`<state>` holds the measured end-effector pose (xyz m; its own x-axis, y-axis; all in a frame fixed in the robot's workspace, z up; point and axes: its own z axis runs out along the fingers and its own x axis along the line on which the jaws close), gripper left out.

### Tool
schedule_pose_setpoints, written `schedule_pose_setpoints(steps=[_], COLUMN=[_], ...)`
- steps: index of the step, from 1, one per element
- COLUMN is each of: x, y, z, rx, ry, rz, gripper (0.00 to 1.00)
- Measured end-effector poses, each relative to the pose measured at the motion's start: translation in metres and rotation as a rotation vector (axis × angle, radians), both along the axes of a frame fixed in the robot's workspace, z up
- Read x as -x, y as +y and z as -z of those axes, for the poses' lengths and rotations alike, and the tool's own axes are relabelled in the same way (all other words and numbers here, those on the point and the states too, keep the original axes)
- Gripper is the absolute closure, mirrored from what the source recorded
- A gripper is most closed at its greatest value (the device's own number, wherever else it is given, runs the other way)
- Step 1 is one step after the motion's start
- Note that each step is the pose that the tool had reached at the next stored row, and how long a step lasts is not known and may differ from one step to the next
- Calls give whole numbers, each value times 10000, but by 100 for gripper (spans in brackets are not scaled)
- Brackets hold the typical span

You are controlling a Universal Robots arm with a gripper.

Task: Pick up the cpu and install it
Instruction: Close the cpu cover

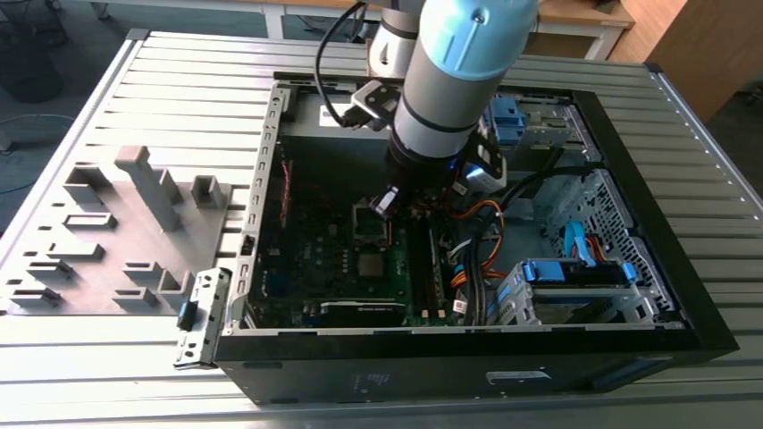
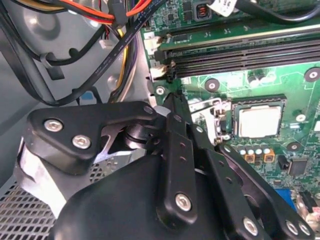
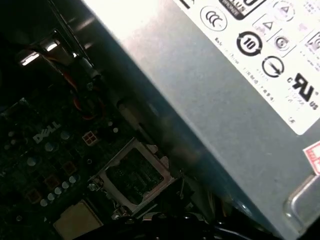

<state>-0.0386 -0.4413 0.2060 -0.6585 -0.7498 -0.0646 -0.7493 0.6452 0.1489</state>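
Observation:
The cpu (image 2: 259, 121), a small square chip with a pale silvery top, lies flat in its socket on the green motherboard (image 2: 300, 80). In the first wrist view the cpu (image 3: 75, 220) shows as a pale square beside the raised metal socket frame (image 3: 134, 172). That same socket frame (image 2: 210, 117) stands up between the chip and my gripper (image 2: 170, 102). The black gripper (image 1: 387, 204) hangs inside the open computer case, just above and beside the cpu (image 1: 371, 225). Nothing shows in its grasp.
The open black computer case (image 1: 477, 357) lies on a slatted metal table (image 1: 179, 80). A grey tray with blocks (image 1: 120, 232) sits at the exterior view's left. Memory slots (image 2: 250, 55), cable bundles (image 2: 110, 30) and the labelled power-supply box (image 3: 225, 90) crowd the socket.

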Motion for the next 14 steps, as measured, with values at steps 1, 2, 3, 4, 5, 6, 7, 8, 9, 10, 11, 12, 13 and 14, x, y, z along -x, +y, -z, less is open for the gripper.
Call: schedule_pose_setpoints(steps=[1,2,3,4,5,6,7,8,9,10,11,12,13,14], x=[0,0,0,0,0,0,0,0,0,1,3,4,6,8], y=[2,4,6,8,10,12,13,15,18,21,25,29,34,38], z=[6,12,16,20,22,23,24,25,25,27,30,34,38,41], rx=[2,4,7,11,15,14,15,13,15,16,16,18,20,23], ry=[0,0,0,0,0,0,0,-1,0,0,0,0,0,0], rz=[0,0,0,0,0,0,-1,0,0,0,1,1,0,0], gripper=[89,89,89,89,89,89,89,89,89,89,89,89,89,89])
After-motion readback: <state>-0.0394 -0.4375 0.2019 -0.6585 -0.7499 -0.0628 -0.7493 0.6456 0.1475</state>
